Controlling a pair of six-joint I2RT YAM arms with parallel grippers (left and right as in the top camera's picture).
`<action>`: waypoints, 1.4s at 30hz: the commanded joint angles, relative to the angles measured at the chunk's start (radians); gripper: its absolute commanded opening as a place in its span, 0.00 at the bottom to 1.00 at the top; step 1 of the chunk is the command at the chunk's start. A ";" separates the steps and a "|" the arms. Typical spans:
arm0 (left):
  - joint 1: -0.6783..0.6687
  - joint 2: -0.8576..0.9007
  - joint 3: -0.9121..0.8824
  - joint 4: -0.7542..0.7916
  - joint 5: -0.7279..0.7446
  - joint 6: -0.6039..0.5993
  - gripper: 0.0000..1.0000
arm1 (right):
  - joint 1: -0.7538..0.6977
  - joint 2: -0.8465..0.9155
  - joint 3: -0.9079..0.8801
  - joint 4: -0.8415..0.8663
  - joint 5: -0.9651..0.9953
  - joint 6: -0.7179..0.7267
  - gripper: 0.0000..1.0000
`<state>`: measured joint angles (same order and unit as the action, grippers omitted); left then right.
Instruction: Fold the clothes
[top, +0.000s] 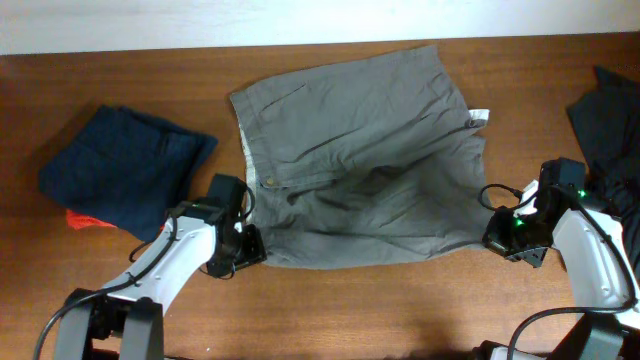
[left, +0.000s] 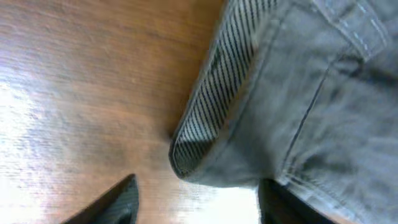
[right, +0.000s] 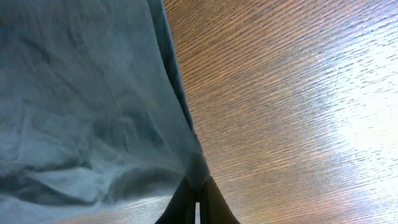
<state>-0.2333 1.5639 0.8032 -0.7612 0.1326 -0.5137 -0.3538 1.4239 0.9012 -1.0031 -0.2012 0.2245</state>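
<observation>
The clothes, grey-olive shorts (top: 360, 160), lie spread across the middle of the table, with the buttoned waistband at the left and a small white tag (top: 478, 116) at the right edge. My left gripper (top: 240, 245) sits at their lower-left corner. In the left wrist view it (left: 198, 200) is open, and the folded waistband corner (left: 189, 146) lies just ahead of the fingers, not between them. My right gripper (top: 497, 235) is at the lower-right corner. In the right wrist view it (right: 198, 194) is shut on a pinched corner of the shorts (right: 81, 93).
A folded navy garment (top: 125, 165) lies at the left with something orange-red (top: 85, 218) under it. A dark garment (top: 610, 110) lies at the right edge. Bare wooden table (top: 400, 300) shows along the front.
</observation>
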 joint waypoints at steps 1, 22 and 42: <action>0.021 0.008 0.016 0.030 -0.076 -0.024 0.48 | -0.006 -0.011 0.010 -0.003 -0.005 -0.011 0.04; -0.003 0.098 0.076 -0.071 -0.055 0.095 0.01 | -0.006 -0.012 0.011 -0.004 -0.016 -0.011 0.04; 0.118 -0.455 0.383 -0.628 -0.122 0.175 0.00 | -0.007 -0.402 0.505 -0.357 -0.006 -0.006 0.04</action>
<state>-0.1276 1.1500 1.1812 -1.3586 0.0784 -0.3580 -0.3523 1.0405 1.2934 -1.3396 -0.3145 0.1909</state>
